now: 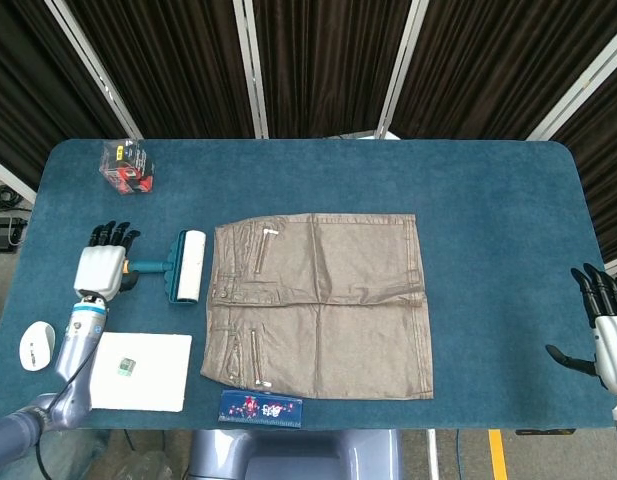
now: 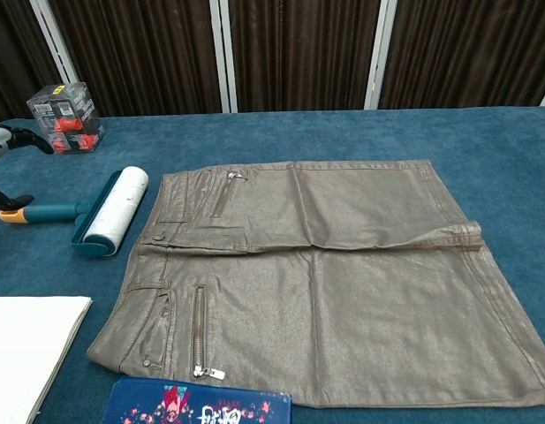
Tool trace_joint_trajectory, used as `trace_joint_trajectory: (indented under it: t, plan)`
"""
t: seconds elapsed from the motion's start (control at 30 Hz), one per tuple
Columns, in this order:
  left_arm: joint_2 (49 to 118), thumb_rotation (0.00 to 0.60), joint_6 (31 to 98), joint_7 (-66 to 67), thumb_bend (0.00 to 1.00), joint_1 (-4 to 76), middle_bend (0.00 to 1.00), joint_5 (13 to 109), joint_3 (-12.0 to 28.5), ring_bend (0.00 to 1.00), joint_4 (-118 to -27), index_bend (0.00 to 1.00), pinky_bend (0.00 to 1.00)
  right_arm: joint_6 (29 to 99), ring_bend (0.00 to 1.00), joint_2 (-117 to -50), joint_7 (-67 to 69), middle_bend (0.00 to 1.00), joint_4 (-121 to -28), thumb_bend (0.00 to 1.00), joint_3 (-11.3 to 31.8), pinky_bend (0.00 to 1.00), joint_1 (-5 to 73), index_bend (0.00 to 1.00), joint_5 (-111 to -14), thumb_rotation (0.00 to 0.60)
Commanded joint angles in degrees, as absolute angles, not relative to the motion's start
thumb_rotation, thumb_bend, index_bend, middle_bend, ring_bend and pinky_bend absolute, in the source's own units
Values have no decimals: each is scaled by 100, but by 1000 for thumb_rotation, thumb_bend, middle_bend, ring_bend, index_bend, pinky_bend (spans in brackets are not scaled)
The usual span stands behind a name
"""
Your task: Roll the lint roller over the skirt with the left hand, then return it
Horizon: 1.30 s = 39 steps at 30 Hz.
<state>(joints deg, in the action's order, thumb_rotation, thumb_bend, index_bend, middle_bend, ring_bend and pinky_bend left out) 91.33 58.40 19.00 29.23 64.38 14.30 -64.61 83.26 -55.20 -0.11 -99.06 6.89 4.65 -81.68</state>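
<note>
My left hand [image 1: 100, 266], fingers open, hovers over the lint roller [image 1: 178, 266] handle at nine o'clock of the skirt [image 1: 323, 305]; grasp, rolling and return remain, right hand [image 1: 608, 335] idle and open.

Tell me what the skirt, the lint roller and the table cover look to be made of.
Skirt: grey-brown coated fabric or faux leather, judging by its dull sheen, with metal zips.
Lint roller: teal moulded plastic frame and handle, orange handle tip, and a matte white roll, likely sticky paper.
Table cover: blue felt or short-pile cloth, matte and fuzzy.
</note>
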Motion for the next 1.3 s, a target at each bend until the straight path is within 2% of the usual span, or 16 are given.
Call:
trace_joint_trajectory:
  t: [0.03,0.27,0.63,1.07,1.3]
  plan:
    - [9469,600,5598,1813,382,3101,101,6344,1367,44,-5958,211,91,8287,0,-5532,2,0,-9882,0,693,0,488,0,-8141,600]
    - [9837,600,5494,1308,439,3207,140,6516,1293,84,-5334,246,159,8299,0,-5549,32,0,-9838,0,696,0,478,0,-8095,600]
    - [10080,600,5343,1295,440,3311,147,6504,1242,107,-5014,248,183,8363,0,-5565,42,0,-9841,0,701,0,450,0,-8072,600]
    - [10255,600,5371,1027,439,3380,218,6669,1194,178,-4695,283,242,8352,0,-5605,-36,0,-9822,0,722,0,465,0,-7995,600]
    - [10356,600,5419,988,466,3381,320,6694,1186,262,-4599,335,310,8346,0,-5631,-93,0,-9816,0,716,0,473,0,-7986,600]
